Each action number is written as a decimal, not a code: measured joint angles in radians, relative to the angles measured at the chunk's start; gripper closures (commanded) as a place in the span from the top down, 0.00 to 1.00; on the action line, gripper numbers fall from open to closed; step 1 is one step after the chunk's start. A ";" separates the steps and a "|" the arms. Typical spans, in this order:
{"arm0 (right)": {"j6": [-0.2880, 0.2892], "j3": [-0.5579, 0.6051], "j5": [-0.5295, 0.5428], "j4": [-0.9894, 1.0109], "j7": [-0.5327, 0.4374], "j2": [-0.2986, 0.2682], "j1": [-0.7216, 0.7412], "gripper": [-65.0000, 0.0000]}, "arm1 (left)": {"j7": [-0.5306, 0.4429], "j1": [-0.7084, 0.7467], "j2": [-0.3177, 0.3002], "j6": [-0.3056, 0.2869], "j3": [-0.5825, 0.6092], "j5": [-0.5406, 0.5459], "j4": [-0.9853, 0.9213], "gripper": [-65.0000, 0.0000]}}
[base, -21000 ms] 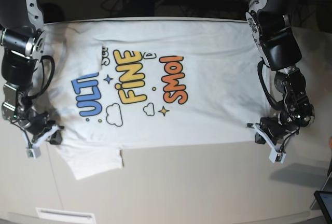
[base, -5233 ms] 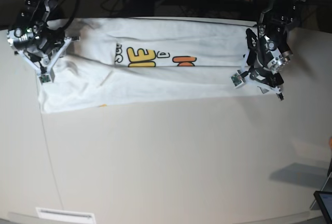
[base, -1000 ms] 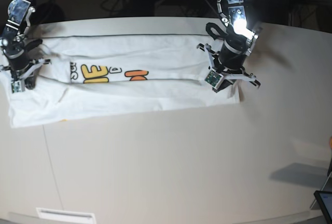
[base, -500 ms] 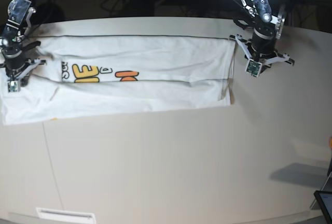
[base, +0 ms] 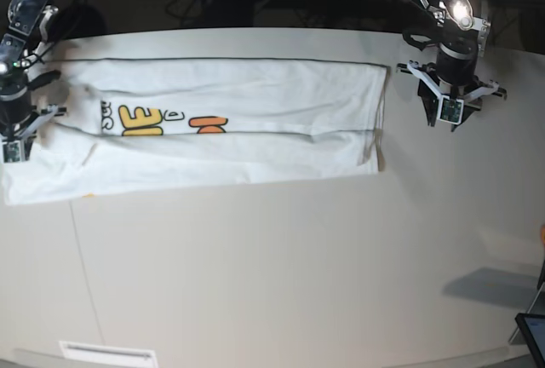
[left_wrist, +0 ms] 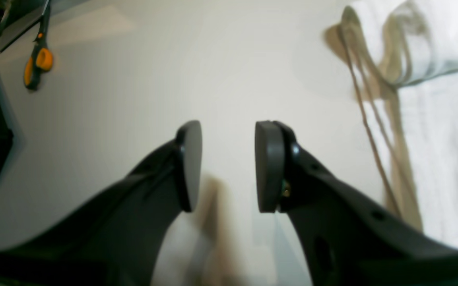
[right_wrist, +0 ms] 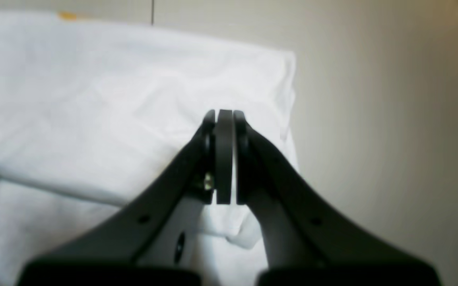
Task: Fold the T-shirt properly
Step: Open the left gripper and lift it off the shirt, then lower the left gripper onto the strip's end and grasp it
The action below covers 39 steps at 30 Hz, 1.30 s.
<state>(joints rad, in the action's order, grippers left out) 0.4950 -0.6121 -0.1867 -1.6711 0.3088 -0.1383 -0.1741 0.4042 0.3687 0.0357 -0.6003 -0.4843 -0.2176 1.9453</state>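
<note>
The T-shirt (base: 255,151) lies folded into a long white band across the far part of the table, with part of the yellow and orange print showing. My right gripper (base: 15,148) is at its left end. In the right wrist view it (right_wrist: 223,115) is shut, and the white cloth (right_wrist: 94,99) lies loose below the fingers. My left gripper (base: 450,111) hovers over bare table just right of the shirt's right edge. In the left wrist view it (left_wrist: 229,131) is open and empty, with the shirt's hem (left_wrist: 443,119) to its right.
Orange-handled scissors (left_wrist: 38,63) lie on the table beyond the left gripper. A dark tablet corner (base: 532,334) sits at the near right edge. A white strip (base: 106,353) lies at the near left. Cables run behind the table's far edge.
The left gripper has let go of the shirt's right end, opened and moved right off it. The shirt now lies flatter and has slid left with the right gripper.
</note>
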 measured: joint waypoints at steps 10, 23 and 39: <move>0.002 0.002 -0.001 -0.001 -0.002 0.024 -0.016 0.02 | 0.007 -0.001 -0.034 0.002 0.000 0.009 -0.116 0.35; 0.001 0.002 -0.003 0.132 0.003 0.028 -0.027 0.02 | 0.102 0.003 -0.045 -0.056 -0.004 0.270 -0.118 0.54; 0.001 0.002 -0.003 0.132 0.003 0.028 -0.028 0.02 | 0.119 0.031 -0.146 -0.100 -0.008 0.628 -0.117 0.55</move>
<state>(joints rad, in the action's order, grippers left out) 0.4961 -0.6102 -0.1898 -1.5394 0.3122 -0.1101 -0.2024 0.5232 0.4000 -0.1108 -0.7006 -0.4919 0.4103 1.8278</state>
